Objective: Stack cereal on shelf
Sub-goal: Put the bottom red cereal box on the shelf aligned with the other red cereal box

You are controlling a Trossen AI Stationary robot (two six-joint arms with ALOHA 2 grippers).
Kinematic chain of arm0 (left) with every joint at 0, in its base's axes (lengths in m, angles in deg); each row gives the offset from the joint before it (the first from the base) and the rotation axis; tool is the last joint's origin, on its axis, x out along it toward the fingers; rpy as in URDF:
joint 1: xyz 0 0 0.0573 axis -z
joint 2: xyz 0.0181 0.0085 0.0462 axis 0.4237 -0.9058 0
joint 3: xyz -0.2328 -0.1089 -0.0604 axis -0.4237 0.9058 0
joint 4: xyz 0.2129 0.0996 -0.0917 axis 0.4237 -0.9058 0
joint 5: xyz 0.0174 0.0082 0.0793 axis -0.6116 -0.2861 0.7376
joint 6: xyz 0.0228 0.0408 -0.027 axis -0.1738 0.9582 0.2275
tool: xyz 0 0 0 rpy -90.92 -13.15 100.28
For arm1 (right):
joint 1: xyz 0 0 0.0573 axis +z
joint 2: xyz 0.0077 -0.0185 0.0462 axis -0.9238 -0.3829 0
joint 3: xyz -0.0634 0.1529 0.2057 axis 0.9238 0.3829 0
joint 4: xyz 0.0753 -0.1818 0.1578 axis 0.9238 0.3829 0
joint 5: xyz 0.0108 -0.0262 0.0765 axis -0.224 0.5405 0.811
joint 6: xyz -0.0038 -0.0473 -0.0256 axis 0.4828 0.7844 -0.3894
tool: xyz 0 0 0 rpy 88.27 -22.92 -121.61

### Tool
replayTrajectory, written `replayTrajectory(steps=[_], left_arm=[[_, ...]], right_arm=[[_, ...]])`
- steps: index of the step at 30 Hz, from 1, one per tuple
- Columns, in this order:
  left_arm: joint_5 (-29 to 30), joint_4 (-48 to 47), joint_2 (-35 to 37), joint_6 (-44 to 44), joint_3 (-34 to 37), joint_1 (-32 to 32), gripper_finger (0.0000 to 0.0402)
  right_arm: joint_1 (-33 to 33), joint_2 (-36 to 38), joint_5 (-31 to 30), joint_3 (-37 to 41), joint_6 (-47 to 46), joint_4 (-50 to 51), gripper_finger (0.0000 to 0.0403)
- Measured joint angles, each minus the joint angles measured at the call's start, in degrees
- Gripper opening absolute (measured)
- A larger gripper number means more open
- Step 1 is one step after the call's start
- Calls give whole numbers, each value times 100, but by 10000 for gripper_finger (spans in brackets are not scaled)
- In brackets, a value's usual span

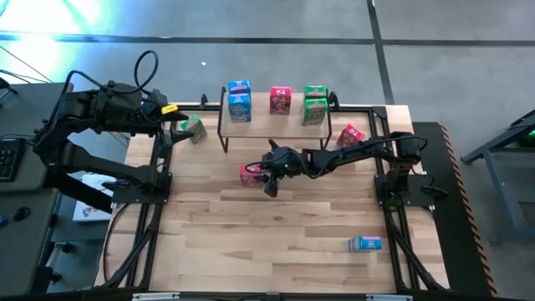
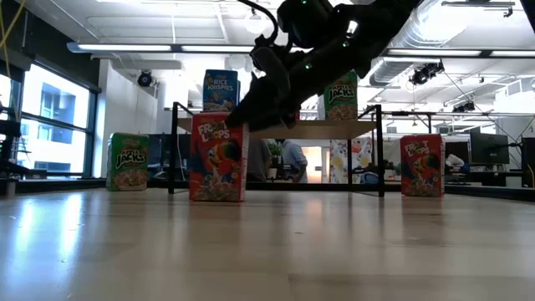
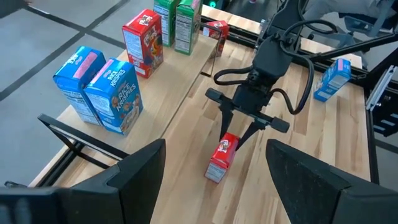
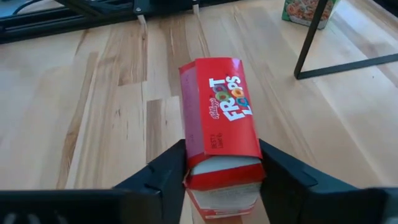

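Wooden plank tabletop (image 1: 276, 234); grey floor (image 1: 468, 67); person (image 2: 292, 159) in room behind.

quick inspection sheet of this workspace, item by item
surface: wooden plank tabletop, mostly bare
job's things: shelf holds two blue, one red, two green cereal boxes; Froot Loops box upright before it; green box, red box and blue box off the shelf
clutter: nothing seen
grippers: right gripper, fingers against the Froot Loops box's sides; left gripper open, at the table's left edge
cables: black loops on both arms
surroundings: people in the room behind
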Motion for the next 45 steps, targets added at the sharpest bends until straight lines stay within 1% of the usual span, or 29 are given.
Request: replayTrajectory(steps=[4, 9, 12, 15, 19, 25, 28, 37, 45], left_arm=[[-2, 0, 0, 5, 0, 0, 269], [-2, 0, 0, 5, 0, 0, 269], [-2, 0, 0, 51, 0, -1, 269], [-2, 0, 0, 53, 0, 0, 269], [-2, 0, 0, 55, 0, 0, 269], [-2, 0, 0, 65, 0, -1, 269], [-2, 0, 0, 66, 0, -2, 269], [-2, 0, 0, 206, 0, -2, 269], [-2, 0, 0, 215, 0, 0, 269]], right_arm=[[0, 0, 44, 0, -6, 0, 143], [2, -7, 65, -101, -97, 26, 141], [2, -7, 66, -306, -135, 13, 141], [2, -7, 68, -613, -104, 226, 141], [4, -7, 68, -1222, 150, 1036, 141], [3, -7, 35, -2418, 648, 2594, 141], [-23, -6, -79, -2987, 949, 3173, 141], [-310, -4, -109, -4257, 1375, 4254, 142], [-689, 0, 68, -4965, 1419, 5122, 142]])
